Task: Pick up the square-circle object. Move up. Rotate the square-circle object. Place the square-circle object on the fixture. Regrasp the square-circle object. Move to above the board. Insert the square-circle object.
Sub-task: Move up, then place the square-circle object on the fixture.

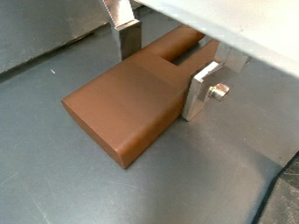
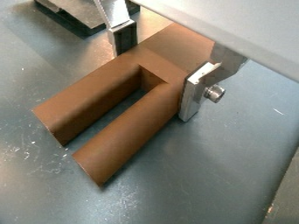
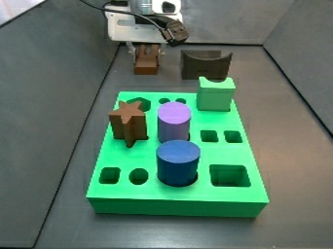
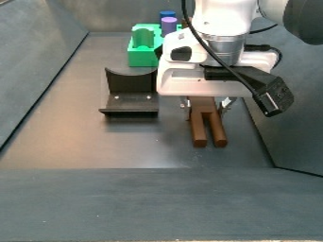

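Floor: dull grey, scuffed.
Square-circle object (image 2: 111, 118): one matte reddish-brown forked peg lying flat beside the fixture (image 4: 127, 93).
Gripper (image 2: 158, 66): my two silver fingers pinch its middle.

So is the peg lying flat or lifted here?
Lying flat: the peg rests on the floor, gripper fingers astride its middle.

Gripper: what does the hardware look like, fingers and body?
The gripper, low over the floor beside the fixture, has a white boxy body with black cables looping off it and a black camera module on one side. Its fingers are flat silver plates, one with a visible bolt; dark pads back them in both wrist views.
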